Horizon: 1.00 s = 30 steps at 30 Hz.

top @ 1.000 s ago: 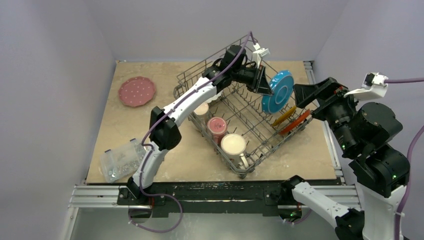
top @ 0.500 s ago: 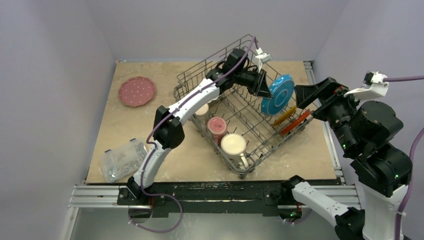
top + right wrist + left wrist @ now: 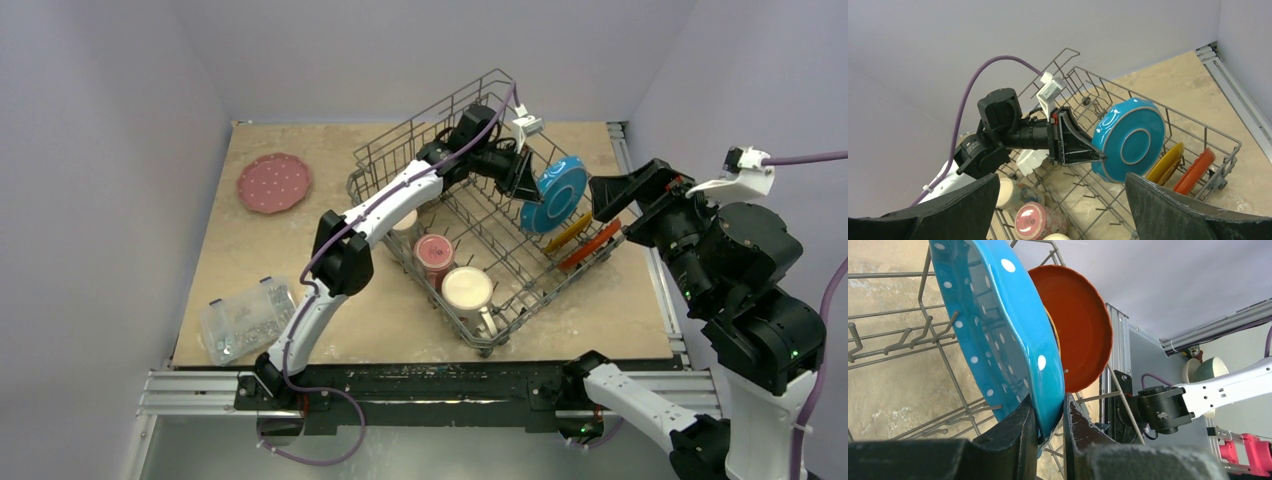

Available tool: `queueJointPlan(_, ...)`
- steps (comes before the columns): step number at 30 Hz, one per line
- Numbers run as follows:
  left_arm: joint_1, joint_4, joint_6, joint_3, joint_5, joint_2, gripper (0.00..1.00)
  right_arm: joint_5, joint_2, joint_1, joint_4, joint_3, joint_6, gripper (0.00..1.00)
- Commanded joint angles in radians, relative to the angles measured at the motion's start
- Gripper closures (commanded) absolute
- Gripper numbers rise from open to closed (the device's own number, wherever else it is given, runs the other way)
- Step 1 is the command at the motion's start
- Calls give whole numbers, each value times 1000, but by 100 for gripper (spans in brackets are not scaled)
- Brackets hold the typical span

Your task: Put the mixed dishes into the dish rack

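Pinching blue plate [image 3: 993,325] rim between left jaws.

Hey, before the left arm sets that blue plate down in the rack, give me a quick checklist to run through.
1. Grip: the left hand pinches the blue plate by its rim: ok.
2. Alignment: the blue plate sits at a different angle from the yellow plate and orange plate: not ok.
3. Free slot beside the yellow plate: the rack wires under the blue plate are hidden: cannot tell.
4. Right hand out of the way: open, beside the rack, touching nothing: ok.
5. All dishes loaded: the pink plate lies on the table: not ok.
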Motion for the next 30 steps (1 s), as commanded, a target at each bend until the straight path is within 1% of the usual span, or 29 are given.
queueJointPlan(1, 7, 70, 97, 12, -18, -36, 91, 21, -15, 3, 4, 8, 23, 2)
queueJointPlan(2, 8, 72, 94, 2, -19, -44, 81, 21, -15, 3, 4, 5, 28, 2)
queueJointPlan(3, 11, 72, 90, -8, -27, -55, 67, 21, -18, 2, 5, 1, 33, 2)
queueJointPlan(4, 14, 72, 85, -14, -33, -65, 58, 21, -21, 2, 9, -5, 37, 2)
queueJointPlan(5, 16, 69, 81, -19, -45, -77, 50, 21, -24, 2, 11, -11, 41, 2)
queueJointPlan(6, 18, 54, 80, -15, -66, -88, 46, 20, -28, 3, 15, -17, 46, 2)
queueJointPlan(8, 25, 25, 73, -9, -85, -108, 42, 16, -32, 3, 22, -27, 54, 2)
queueJointPlan(10, 30, -6, 65, -3, -95, -128, 33, 12, -33, 2, 29, -27, 55, 2)
queueJointPlan(13, 32, -49, 68, -2, -104, -159, 27, 10, -40, 3, 43, -33, 56, 2)
queueJointPlan(14, 32, -68, 65, -3, -107, -168, 24, 7, -46, 3, 52, -44, 58, 2)
queueJointPlan(16, 32, -105, 57, -14, -127, -199, 13, 1, -67, 2, 73, -80, 73, 2)
queueJointPlan(17, 32, -119, 50, -30, -148, -222, 11, -2, -81, 3, 87, -102, 83, 2)
queueJointPlan(20, 34, -158, 50, -121, -251, -347, 11, -13, -121, 2, 115, -170, 111, 2)
queueJointPlan(23, 44, -264, 88, -198, -379, -475, 11, -26, -154, 3, 147, -234, 130, 2)
queueJointPlan(27, 106, -408, 110, -320, -621, -662, 11, -66, -159, 3, 220, -296, 118, 2)
queueJointPlan(30, 197, -493, 95, -463, -837, -823, 12, -103, -144, 2, 287, -330, 101, 2)
